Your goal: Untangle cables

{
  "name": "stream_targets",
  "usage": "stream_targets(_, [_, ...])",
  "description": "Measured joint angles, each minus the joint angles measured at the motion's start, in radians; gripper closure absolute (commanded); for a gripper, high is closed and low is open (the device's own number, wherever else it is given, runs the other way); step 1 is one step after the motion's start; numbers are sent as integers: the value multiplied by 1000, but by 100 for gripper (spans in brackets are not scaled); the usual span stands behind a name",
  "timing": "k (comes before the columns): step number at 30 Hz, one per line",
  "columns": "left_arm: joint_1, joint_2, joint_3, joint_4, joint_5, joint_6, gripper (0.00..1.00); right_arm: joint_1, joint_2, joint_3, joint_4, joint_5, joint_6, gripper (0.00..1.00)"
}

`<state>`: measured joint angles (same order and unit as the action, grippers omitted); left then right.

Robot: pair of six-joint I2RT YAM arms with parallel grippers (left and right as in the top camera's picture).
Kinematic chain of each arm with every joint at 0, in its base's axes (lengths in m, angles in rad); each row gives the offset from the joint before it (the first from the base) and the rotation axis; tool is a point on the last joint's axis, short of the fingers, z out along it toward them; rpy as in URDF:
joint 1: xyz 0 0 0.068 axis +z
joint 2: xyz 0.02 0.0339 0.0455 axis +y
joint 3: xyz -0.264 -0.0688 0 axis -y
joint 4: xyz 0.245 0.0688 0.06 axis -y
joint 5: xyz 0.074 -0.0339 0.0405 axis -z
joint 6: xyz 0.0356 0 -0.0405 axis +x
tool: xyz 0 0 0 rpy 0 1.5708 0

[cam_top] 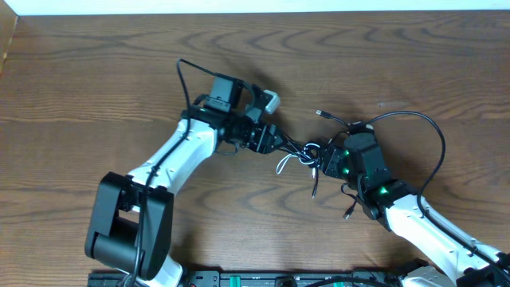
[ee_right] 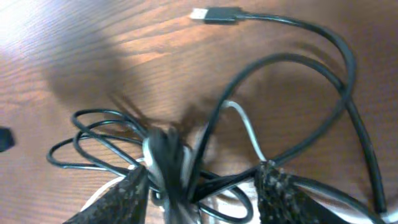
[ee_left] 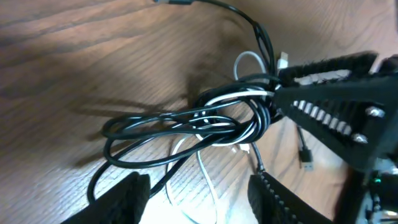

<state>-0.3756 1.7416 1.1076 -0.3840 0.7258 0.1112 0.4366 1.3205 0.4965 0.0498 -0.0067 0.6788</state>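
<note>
**Both tools open at the knot, cables tangled between them**

Your left tool [ee_left: 198, 182] has its two fingers well apart and it grips nothing. Directly ahead of its fingertips the black cable [ee_left: 155, 127] lies on the wooden surface [cam_top: 96, 72] in several long flat loops, one over another. A few strands, black and white, run back between the fingers, and neither finger presses them. At the far end of the loops, ahead and to the right of this tool, the black strands wind together with the white cable [ee_right: 247, 129] into one tight knot [ee_left: 258, 106].

Your right tool [ee_right: 204, 169] meets this knot from the opposite side. Its fingers [ee_left: 329, 112] are also apart. The bunch of strands stands in the gap between them, closer to one finger than to the other. This part is blurred, so you cannot tell whether a finger touches the bunch. The gap is clearly wider than the bunch, and nothing is clamped.

Ahead of the right tool, one strand of the black cable leaves the knot and makes a wide arc to the right. It ends in a black plug [ee_right: 217, 15] with a metal tip, which lies flat on the surface well ahead of the fingers. In the overhead view the two tools face each other with the tangle between their tips. A further small plug [ee_left: 306, 160] lies on the surface just beside the right tool. You cannot tell which cable it belongs to.
</note>
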Motion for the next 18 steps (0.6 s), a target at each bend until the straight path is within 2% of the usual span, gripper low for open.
stream_targets(5, [-27, 0, 0, 6, -53, -3, 55, 2, 0, 0, 16, -48, -105, 55])
stream_targets(16, [-27, 12, 0, 45, -79, -10, 56, 3, 32, 0, 40, -64, -207, 55])
stream_targets(18, [-27, 26, 0, 55, -79, -10, 58, 3, 57, 0, 67, -64, -213, 60])
